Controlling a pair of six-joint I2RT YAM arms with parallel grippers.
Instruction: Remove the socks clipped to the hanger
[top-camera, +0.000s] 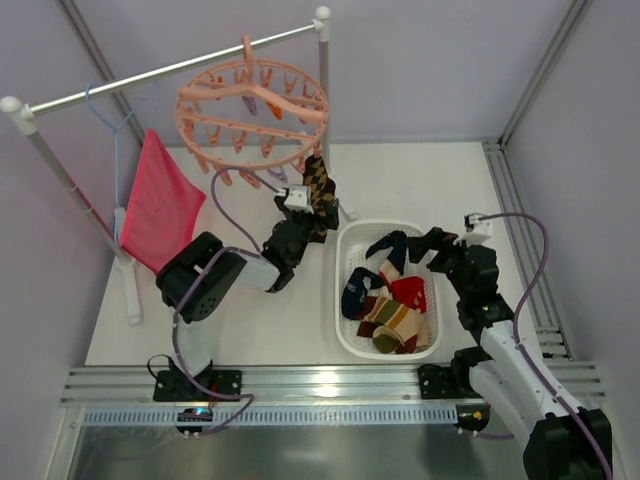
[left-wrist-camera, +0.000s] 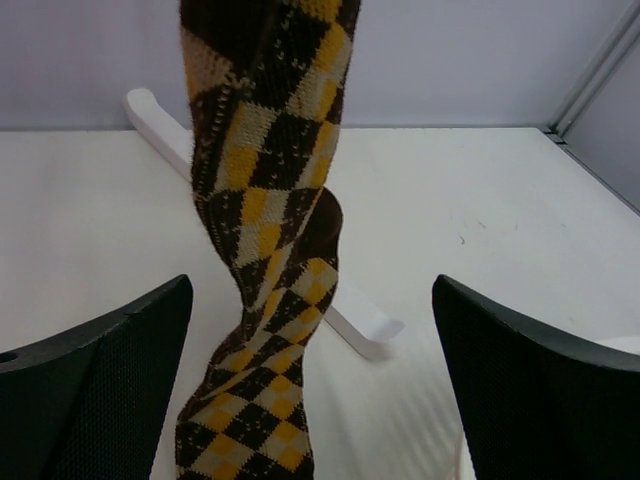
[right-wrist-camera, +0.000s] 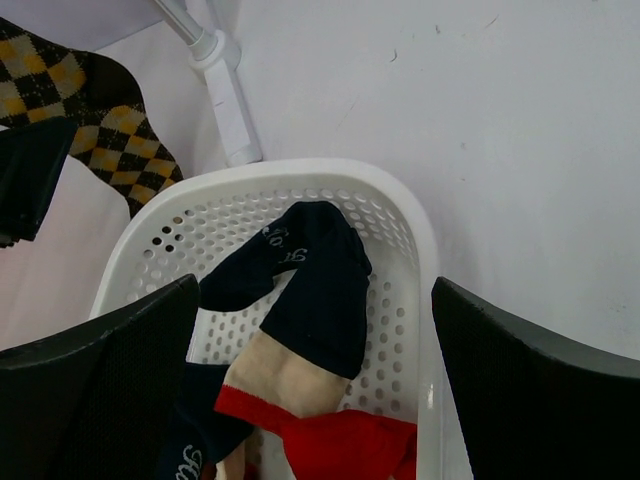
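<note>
Below the pink hanger (top-camera: 252, 112), a diamond-patterned sock (left-wrist-camera: 265, 250) hangs inside the spread left hand (left-wrist-camera: 312, 288); the right hand (right-wrist-camera: 315, 290), also spread, hovers above other socks (top-camera: 390, 305) in the white basket (right-wrist-camera: 300, 170).

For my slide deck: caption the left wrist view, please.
Open left gripper straddles the hanging diamond-patterned sock, jaws wide apart, not yet gripping.

The diamond-patterned sock (left-wrist-camera: 265, 250) is knitted cloth, its stitches coarse and slightly fuzzy. The navy sock (right-wrist-camera: 320, 285) is a finer, smoother knit. The basket (right-wrist-camera: 405, 220) is white perforated plastic with a slight gloss. The hanger (top-camera: 248, 85) is smooth salmon-pink plastic; the rail (top-camera: 170, 72) looks like shiny metal. The left gripper (left-wrist-camera: 310, 285) has fingers (left-wrist-camera: 100, 390) of matt black plastic with a fine dotted grain. The table (left-wrist-camera: 500, 220) is white, smooth and matt.
</note>
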